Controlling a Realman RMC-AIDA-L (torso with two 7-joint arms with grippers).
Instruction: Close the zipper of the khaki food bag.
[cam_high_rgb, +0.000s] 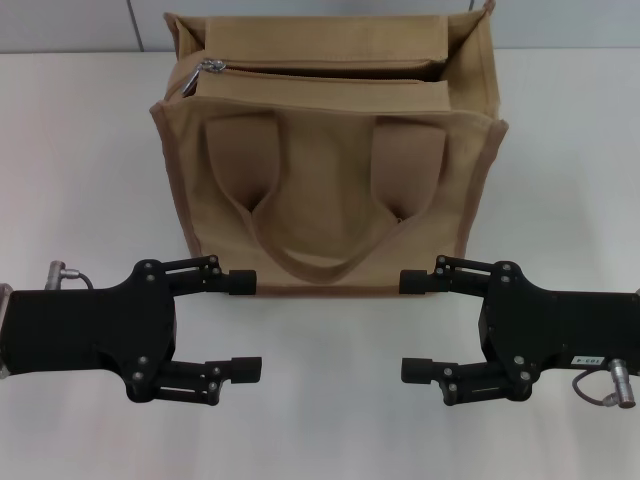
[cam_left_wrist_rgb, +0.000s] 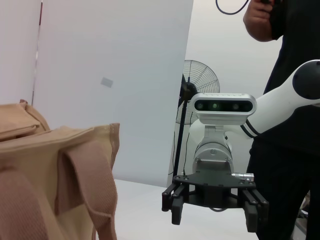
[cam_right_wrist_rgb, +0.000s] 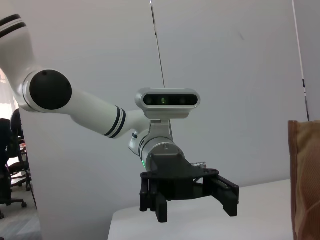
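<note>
- A white table (cam_high_rgb: 80, 150) meets a pale grey wall along its far edge; a standing fan (cam_left_wrist_rgb: 199, 82) and a person in black (cam_left_wrist_rgb: 285, 165) show in the left wrist view.
- The khaki food bag (cam_high_rgb: 330, 190) stands upright at the far edge, mid-table.
- Its zipper (cam_high_rgb: 320, 70) runs left to right across the top, with the slider (cam_high_rgb: 208, 67) at the left end.
- The left gripper (cam_high_rgb: 243, 326) and right gripper (cam_high_rgb: 415, 326) hover near the table's front edge with fingers spread wide, facing each other and holding nothing.
- Bare table lies on both sides of the bag.
</note>
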